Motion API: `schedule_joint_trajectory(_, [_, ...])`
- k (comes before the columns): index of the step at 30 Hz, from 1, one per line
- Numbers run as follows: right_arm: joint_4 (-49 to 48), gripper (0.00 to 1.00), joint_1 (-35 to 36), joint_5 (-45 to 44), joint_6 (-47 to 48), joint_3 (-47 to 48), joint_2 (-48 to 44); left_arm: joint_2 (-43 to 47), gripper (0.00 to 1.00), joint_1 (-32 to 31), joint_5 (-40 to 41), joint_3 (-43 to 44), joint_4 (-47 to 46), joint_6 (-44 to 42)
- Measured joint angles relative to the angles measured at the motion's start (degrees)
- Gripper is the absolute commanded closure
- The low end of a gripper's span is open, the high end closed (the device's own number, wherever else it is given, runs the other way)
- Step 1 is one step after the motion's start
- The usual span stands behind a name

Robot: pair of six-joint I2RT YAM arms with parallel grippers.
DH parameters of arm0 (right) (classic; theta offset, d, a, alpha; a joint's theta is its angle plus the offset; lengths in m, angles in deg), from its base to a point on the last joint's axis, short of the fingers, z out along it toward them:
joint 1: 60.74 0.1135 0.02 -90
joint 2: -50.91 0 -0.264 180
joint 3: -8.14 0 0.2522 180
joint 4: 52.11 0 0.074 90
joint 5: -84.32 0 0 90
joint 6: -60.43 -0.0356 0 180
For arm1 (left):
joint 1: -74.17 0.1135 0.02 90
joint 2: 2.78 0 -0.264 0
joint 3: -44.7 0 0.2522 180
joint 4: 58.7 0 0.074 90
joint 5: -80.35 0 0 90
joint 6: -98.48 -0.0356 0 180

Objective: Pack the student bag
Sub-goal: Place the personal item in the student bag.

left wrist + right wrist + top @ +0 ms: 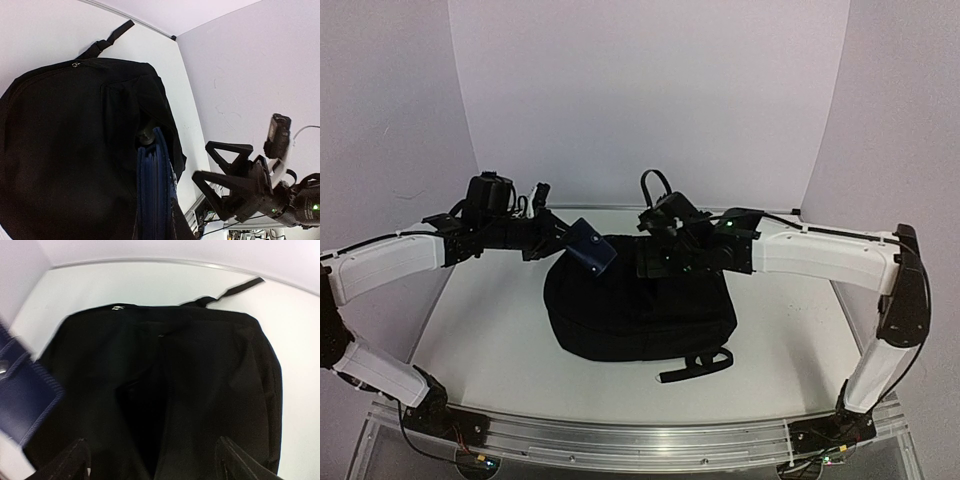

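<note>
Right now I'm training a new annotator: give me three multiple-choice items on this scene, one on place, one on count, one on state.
1. Where is the dark-blue pouch?
A) in the left pincer, above the black backpack
B) lying flat beside the backpack
C) zipped inside the backpack

2. How many pincers hold something?
A) none
B) one
C) both

3. The right pincer is:
A) shut on the pouch
B) shut, empty
C) open above the backpack

Answers:
1 A, the pouch sits clamped over the bag's edge.
2 B, only the left one grips.
3 C, its fingers stand wide apart, nothing between.
</note>
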Motion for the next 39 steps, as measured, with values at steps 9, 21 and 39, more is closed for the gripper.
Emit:
schedule_joint_trajectory(9, [4.88,0.52,-2.81,-2.55,-0.50,5.69,9.29,0.15,1.00,0.11,0.68,-1.37,1.05,0.57])
schedule_joint_trajectory(21, [5.88,1.00,-4.58,-2.01,-1.33,7.21,10.58,-9.46,1.00,-0.71,-6.73,-1.50,-7.81,4.17])
schedule_joint_trajectory(39, [4.72,1.00,-4.95,1.16,-4.91,6.10,8.58,-22.08,1.00,-10.00,5.16,0.71,-24.96,7.44])
